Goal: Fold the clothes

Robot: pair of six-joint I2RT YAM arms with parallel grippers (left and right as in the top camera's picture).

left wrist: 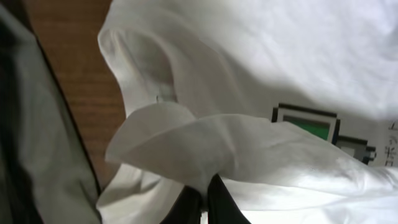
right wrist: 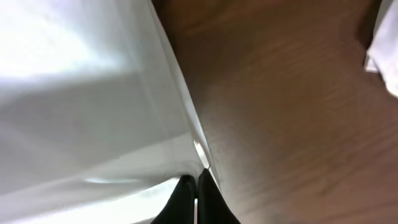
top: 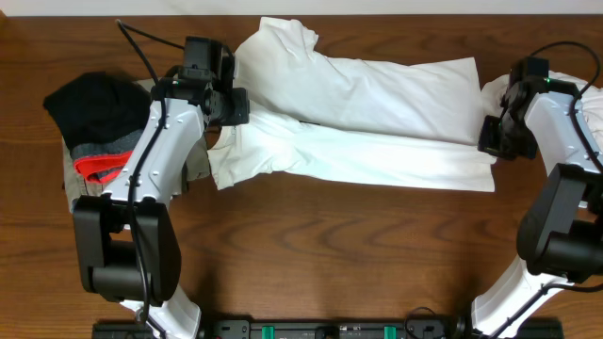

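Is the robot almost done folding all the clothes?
Not yet. Done: the white short-sleeved cotton T-shirt has one long side laid over its middle. In hand: the left fingers and right fingers each pinch an end of it. To do: the rest of its folds, plus the crumpled black garment, the grey piece with red trim and another white garment at the right edge.

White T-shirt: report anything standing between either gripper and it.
Nothing visible does. The left gripper has its jaws shut on a raised fold of the white T-shirt, and the right gripper pinches its edge at the opposite end.
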